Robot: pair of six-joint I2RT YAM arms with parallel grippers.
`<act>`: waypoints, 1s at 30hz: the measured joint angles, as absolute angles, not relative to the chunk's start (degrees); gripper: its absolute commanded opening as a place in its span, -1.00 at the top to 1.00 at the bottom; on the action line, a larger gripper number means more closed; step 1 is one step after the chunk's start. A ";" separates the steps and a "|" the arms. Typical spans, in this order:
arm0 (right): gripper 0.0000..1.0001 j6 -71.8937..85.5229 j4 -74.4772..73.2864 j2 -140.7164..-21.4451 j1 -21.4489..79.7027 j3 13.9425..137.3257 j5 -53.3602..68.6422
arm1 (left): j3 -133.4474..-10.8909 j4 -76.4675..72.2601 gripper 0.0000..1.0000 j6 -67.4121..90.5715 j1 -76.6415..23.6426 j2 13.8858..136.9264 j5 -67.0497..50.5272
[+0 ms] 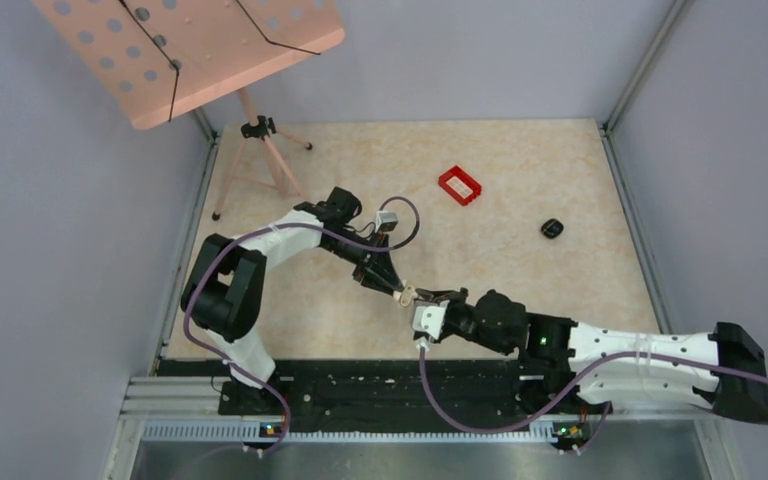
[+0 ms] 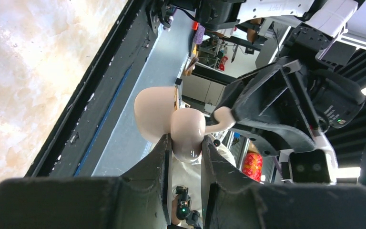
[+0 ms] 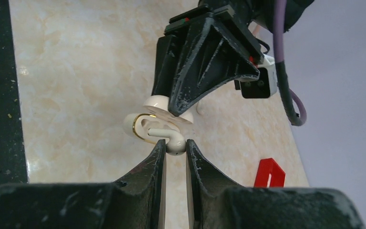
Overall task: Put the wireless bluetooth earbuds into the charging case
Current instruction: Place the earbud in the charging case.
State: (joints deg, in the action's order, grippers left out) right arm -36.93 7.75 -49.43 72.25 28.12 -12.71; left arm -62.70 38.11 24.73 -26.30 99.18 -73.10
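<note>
The left end effector [image 2: 186, 141] holds the open cream charging case, pinching one rounded half of it between both fingertips. The right end effector [image 3: 175, 144] meets it tip to tip. Its fingers are nearly together and clamp a separate small earbud. The earbud is held by the right end effector only and is lifted off the desk [image 1: 560, 170].

In the top view, the two grips sit over the near middle of the desk, just ahead of the arm bases. The left arm reaches in from the left and the right arm from the right.

The earbud consists of one small pale bulb with a bent stem. A gold ring is visible on the rim of the open case in the right wrist view.

A black object lies on the desk to the right of the grips and farther back, well apart from both end effectors. The lid of the case is up.

A red tray [image 1: 461, 185] lies farther back still, left of the black object and apart from it. A pink perforated stand [image 1: 190, 50] on a tripod occupies the far left corner.
</note>
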 measured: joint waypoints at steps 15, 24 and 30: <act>1.00 -40.95 11.55 -53.08 75.29 28.12 -16.23 | -63.81 42.11 1.00 20.93 -26.30 99.29 -73.97; 1.00 -40.97 12.84 -54.81 75.40 28.12 -16.29 | -63.81 42.09 1.00 20.88 -26.30 99.29 -74.98; 1.00 -41.01 13.26 -55.07 76.14 28.10 -16.56 | -63.81 42.09 1.00 20.88 -26.48 99.29 -75.85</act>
State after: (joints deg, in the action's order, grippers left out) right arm -41.01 13.26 -55.07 76.14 28.10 -16.56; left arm -63.81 42.09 20.88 -26.48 99.29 -75.85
